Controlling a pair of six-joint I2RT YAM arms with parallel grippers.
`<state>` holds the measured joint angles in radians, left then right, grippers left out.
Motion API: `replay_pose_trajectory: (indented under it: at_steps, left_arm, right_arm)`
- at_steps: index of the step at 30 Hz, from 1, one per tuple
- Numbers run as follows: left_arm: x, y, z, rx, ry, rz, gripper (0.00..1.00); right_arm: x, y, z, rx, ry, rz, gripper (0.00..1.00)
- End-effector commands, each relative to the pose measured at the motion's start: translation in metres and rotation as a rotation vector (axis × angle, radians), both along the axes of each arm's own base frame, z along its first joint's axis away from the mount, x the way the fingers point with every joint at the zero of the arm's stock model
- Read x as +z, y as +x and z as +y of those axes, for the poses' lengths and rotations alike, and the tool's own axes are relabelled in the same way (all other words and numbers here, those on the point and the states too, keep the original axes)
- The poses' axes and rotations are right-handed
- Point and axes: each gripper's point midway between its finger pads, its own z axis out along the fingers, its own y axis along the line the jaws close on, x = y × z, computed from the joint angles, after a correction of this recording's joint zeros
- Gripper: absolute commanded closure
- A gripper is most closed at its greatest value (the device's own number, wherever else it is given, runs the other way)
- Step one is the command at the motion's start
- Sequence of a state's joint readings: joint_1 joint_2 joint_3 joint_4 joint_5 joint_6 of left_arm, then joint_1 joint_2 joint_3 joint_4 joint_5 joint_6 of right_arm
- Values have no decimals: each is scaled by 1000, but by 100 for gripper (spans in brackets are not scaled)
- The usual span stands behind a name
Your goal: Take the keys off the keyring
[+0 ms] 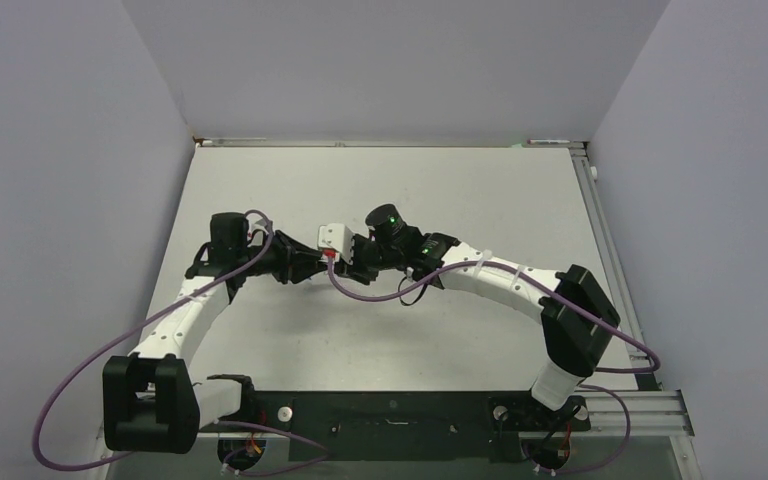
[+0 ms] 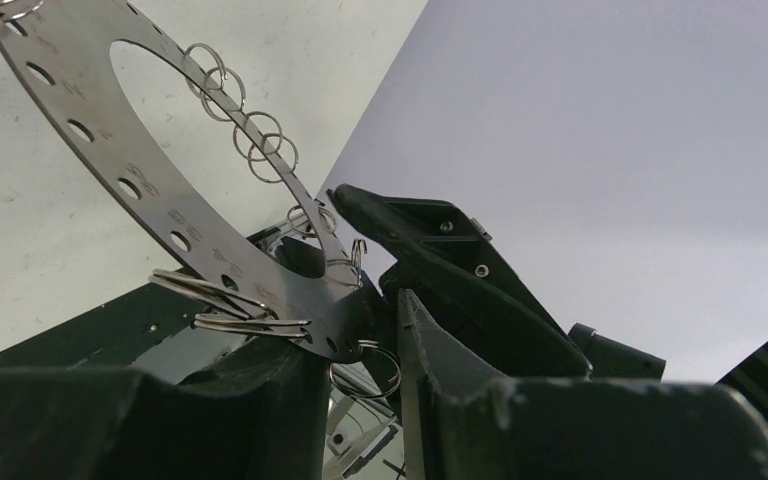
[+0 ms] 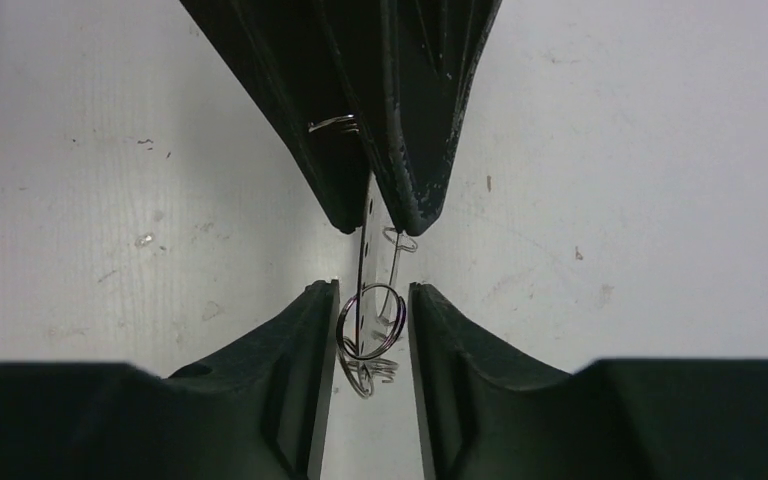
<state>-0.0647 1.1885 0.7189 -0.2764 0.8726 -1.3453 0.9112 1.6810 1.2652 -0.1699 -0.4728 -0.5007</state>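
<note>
The keyring (image 2: 100, 110) is a wide flat grey metal ring with holes and small wire loops (image 2: 260, 140) along its rim. My left gripper (image 2: 360, 335) is shut on its edge and holds it above the table. In the right wrist view the keyring (image 3: 365, 255) shows edge-on, hanging out of the left gripper (image 3: 370, 215). My right gripper (image 3: 370, 295) is open, its jaws a little apart on either side of the ring's lower edge and a cluster of wire loops (image 3: 370, 325), touching neither. Both grippers meet mid-table, left gripper (image 1: 305, 263) and right gripper (image 1: 358, 265). No keys show in any view.
The white table (image 1: 440, 180) is walled by grey panels on the left, back and right. A metal rail (image 1: 610, 260) runs along its right edge. Purple cables (image 1: 370, 292) run over both arms. The right gripper's fingers (image 2: 440, 240) crowd close beside the left jaws.
</note>
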Motion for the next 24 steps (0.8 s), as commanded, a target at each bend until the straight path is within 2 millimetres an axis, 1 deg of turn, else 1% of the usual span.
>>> replay_pose_trajectory:
  at_steps: [1, 2, 3, 4, 5, 6, 8, 9, 10, 11, 12, 13, 16, 17, 20, 22, 24]
  left_arm:
    - [23, 1, -5, -24, -50, -93, 100]
    - [24, 1, -5, -23, -48, -98, 100]
    - [26, 2, -5, -21, -46, -102, 100]
    - [28, 2, -5, -20, -46, -113, 93]
    - [31, 2, -4, -20, -46, -124, 83]
    - [35, 3, -5, -24, -48, -140, 75]
    - [45, 7, -3, -29, -43, -195, 56]
    - [51, 10, -1, -34, -34, -241, 40]
    - [59, 14, 1, -35, -24, -290, 31]
    - [68, 18, 4, -36, -13, -335, 19]
    - [77, 21, 8, -35, 1, -379, 4]
    - [86, 26, 12, -34, 25, -426, 3]
    - [111, 41, 41, 16, 152, -566, 4]
    - [123, 44, 49, 33, 205, -625, 4]
    - [140, 54, 78, 82, 382, -769, 4]
    - [144, 56, 94, 80, 518, -851, 4]
    - [137, 55, 105, 46, 640, -898, 4]
  right_arm:
    - [20, -1, 9, 4, 86, 3, 74]
    - [24, -3, 8, 1, 94, 11, 81]
    - [27, -5, 8, -2, 102, 26, 91]
    - [30, -7, 7, -2, 106, 36, 94]
    - [32, -9, 6, -2, 109, 45, 95]
    - [35, -11, 5, -3, 111, 52, 95]
    - [42, -12, 2, -15, 121, 72, 95]
    - [45, -14, 0, -20, 124, 87, 95]
    - [48, -14, -2, -26, 131, 101, 95]
    - [50, -15, -5, -30, 135, 116, 95]
    - [54, -14, -7, -39, 142, 130, 95]
    - [58, -12, -10, -50, 152, 146, 95]
    - [72, -3, -22, -95, 186, 184, 95]
    - [76, 1, -26, -119, 200, 203, 95]
    - [86, 13, -39, -180, 238, 251, 95]
    - [93, 23, -48, -219, 266, 295, 95]
    - [98, 32, -58, -254, 288, 340, 95]
